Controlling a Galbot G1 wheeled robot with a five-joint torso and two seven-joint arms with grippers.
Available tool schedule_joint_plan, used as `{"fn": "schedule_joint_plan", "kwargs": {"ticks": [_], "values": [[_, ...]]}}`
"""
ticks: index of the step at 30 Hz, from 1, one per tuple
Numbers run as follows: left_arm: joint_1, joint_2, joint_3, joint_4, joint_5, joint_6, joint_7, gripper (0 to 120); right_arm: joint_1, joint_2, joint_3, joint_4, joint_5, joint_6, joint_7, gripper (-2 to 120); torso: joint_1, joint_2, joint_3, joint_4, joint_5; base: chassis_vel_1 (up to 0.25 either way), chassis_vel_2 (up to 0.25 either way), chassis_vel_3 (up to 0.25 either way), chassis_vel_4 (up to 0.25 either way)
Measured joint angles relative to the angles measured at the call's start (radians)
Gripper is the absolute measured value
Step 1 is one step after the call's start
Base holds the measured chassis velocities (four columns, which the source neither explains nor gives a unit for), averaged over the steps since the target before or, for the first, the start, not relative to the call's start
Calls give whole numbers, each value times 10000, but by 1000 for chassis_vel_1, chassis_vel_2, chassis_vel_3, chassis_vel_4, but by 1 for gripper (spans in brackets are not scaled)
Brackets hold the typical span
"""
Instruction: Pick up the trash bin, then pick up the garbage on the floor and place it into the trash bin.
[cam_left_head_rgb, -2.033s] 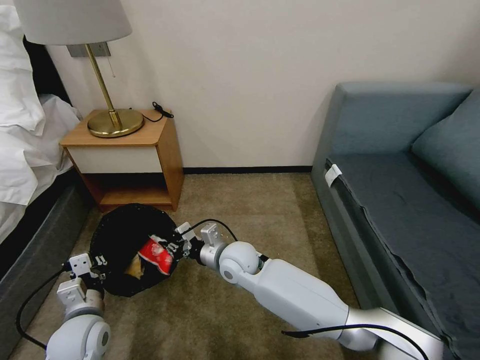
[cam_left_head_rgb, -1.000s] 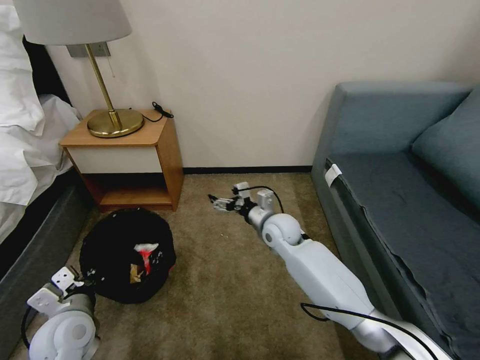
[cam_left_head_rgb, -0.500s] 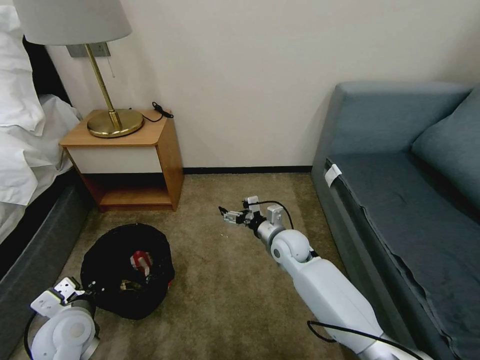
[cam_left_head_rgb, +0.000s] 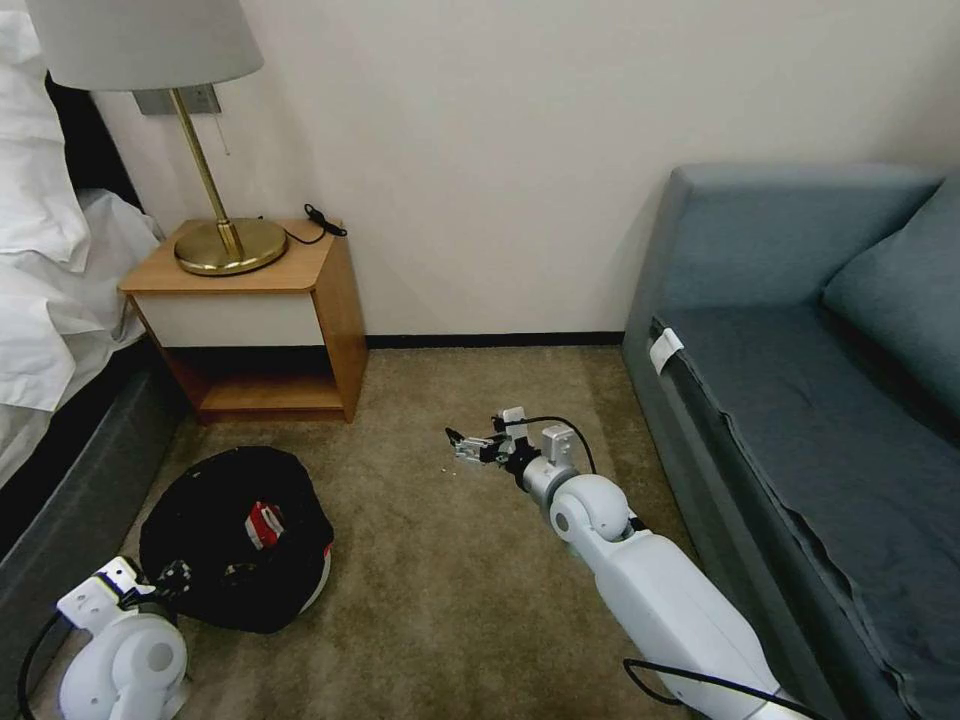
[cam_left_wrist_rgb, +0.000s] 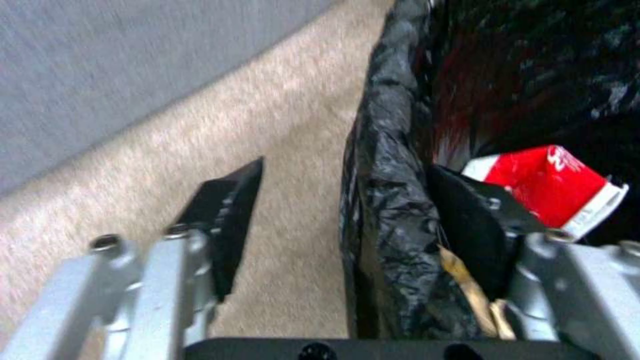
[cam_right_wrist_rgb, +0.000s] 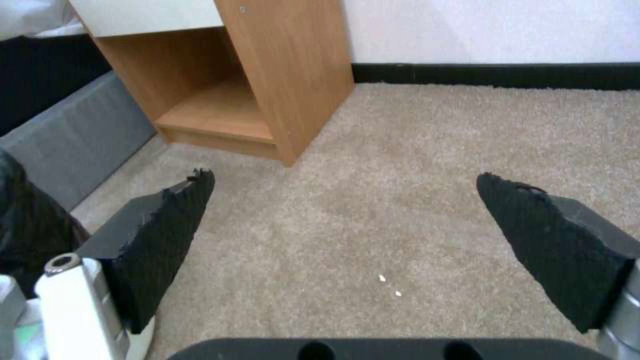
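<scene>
The trash bin (cam_left_head_rgb: 235, 540) sits on the carpet (cam_left_head_rgb: 450, 560) in front of the wooden nightstand (cam_left_head_rgb: 250, 320). The left gripper (cam_left_wrist_rgb: 340, 220) has its jaws spread on either side of the bin's rim, one finger (cam_left_wrist_rgb: 230, 220) outside and one inside the crinkly black bag (cam_left_wrist_rgb: 383, 200). The jaws do not look squeezed tight. A red snack packet (cam_left_wrist_rgb: 553, 185) lies inside. The bin looks light. The bag is thin and slippery, so the stiff rim is probably the best place to pinch. The right gripper (cam_left_head_rgb: 470, 445) hangs over bare carpet, further from the nightstand than the bin, jaws wide apart and empty.
</scene>
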Motion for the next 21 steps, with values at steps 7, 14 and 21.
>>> {"fn": "schedule_joint_plan", "kwargs": {"ticks": [7,14,21], "values": [[101,-94,40,-266,991,-415,162,94,-41,52,54,-28,-9,-7,-52,100,0,0,0,0,1,0,0,0,0],[659,-165,-318,-1194,2609,-1066,657,100,-189,-23,294,24,-7,-9,-217,100,0,0,0,1,3,0,0,0,0],[1151,199,-387,-1420,3629,-2420,2479,100,-404,-14,740,138,-13,27,-205,100,0,0,0,1,1,0,0,0,0]]}}
